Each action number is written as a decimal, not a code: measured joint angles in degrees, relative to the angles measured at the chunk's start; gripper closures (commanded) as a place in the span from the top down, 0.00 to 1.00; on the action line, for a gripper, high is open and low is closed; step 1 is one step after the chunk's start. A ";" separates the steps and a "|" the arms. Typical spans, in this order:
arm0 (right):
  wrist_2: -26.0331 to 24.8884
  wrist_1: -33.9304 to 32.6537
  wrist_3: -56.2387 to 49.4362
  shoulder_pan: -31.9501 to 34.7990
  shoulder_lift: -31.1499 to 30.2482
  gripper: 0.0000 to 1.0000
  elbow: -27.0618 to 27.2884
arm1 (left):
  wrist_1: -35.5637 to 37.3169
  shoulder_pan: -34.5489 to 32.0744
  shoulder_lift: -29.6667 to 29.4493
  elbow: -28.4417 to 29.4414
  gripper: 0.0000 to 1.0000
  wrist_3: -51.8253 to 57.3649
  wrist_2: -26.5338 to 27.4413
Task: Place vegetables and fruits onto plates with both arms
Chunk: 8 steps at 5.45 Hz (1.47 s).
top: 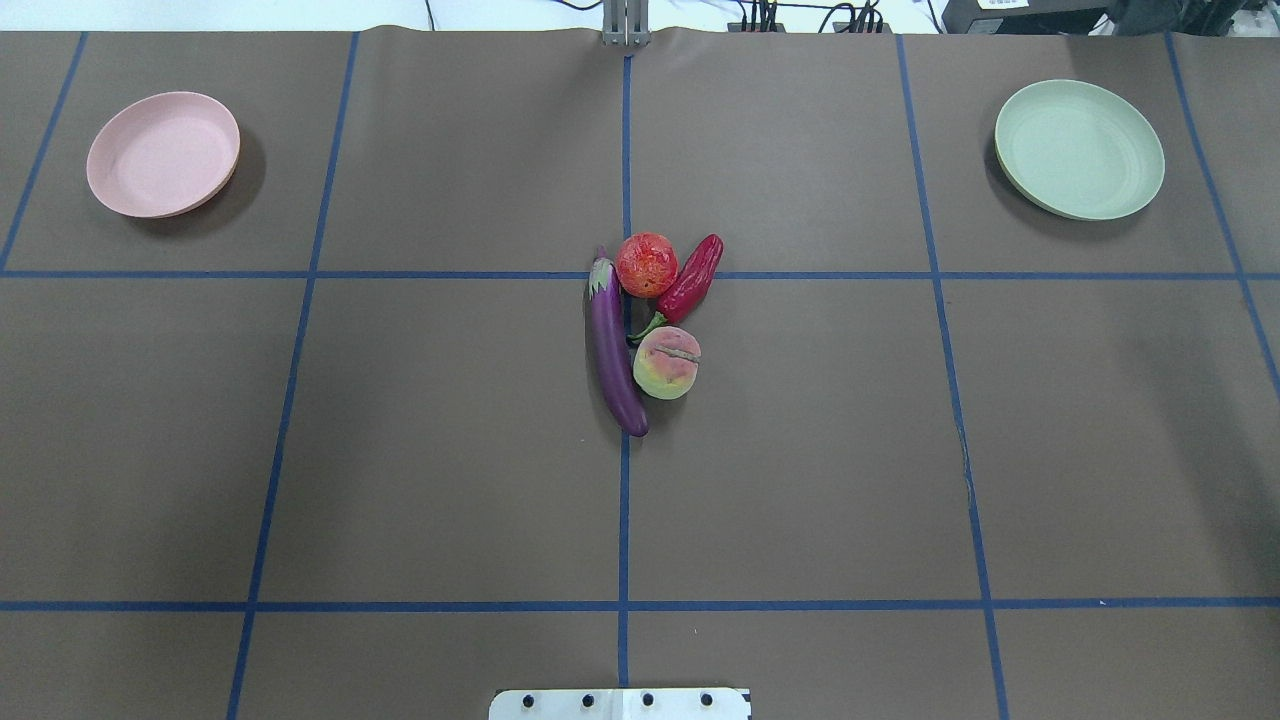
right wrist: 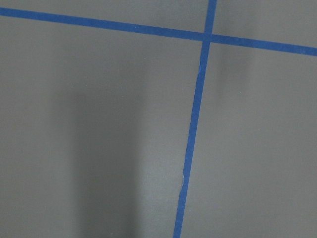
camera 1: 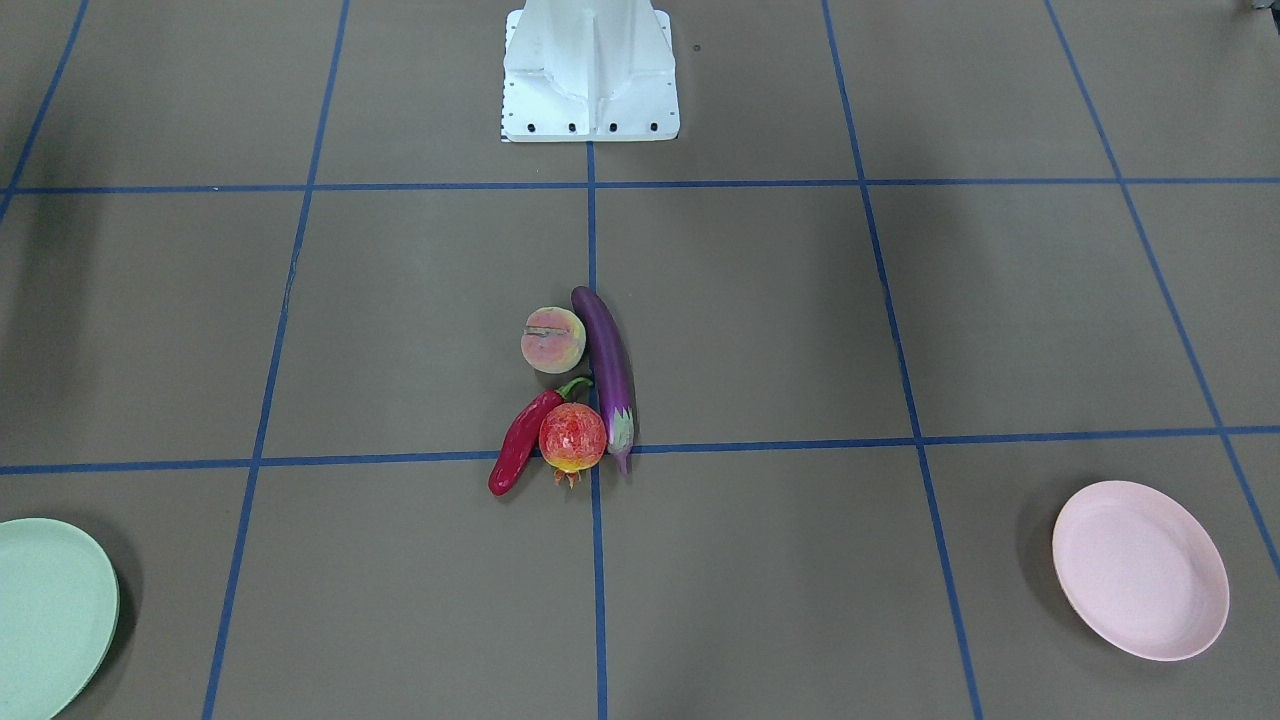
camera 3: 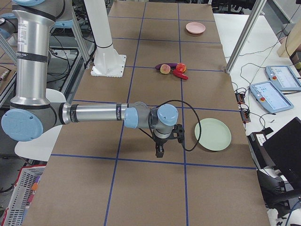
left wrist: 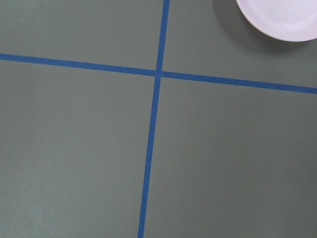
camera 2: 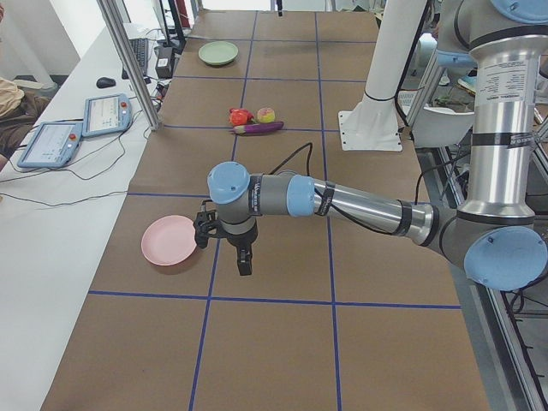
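2 plates (top: 163,155), 2 veg (top: 612,350), 2 fruit (top: 666,362) (bunched tog.).

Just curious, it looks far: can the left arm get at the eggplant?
Probably yes. The eggplant lies on the pile's left edge, bare table beside it; the peach sits on its other side. Nothing stands between it and the left gripper.

The eggplant (top: 612,345) has bare table (top: 450,400) along its whole long side facing the pink plate (top: 163,152), which sits well apart. Its other long side is crowded: peach (top: 667,363) and pomegranate (top: 646,264) touch it, the chili pepper (top: 692,278) just beyond them. The white base block (top: 620,704) stands well apart off its rounded tip.
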 measured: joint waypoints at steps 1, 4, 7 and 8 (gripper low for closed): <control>0.15 0.04 0.00 -0.02 0.20 1.00 0.13 | -1.15 0.09 0.03 -0.87 1.00 0.18 -0.33; 0.92 0.06 -0.08 -0.03 0.62 1.00 2.23 | -14.05 6.96 -1.21 -1.97 1.00 -4.47 -3.73; 5.50 0.19 -0.13 -0.18 1.48 1.00 2.92 | -17.29 22.40 -12.74 -2.44 1.00 -23.27 -3.35; 6.10 0.22 -0.04 -0.20 1.57 1.00 2.95 | -17.33 27.78 -17.88 -0.78 1.00 -28.29 -0.72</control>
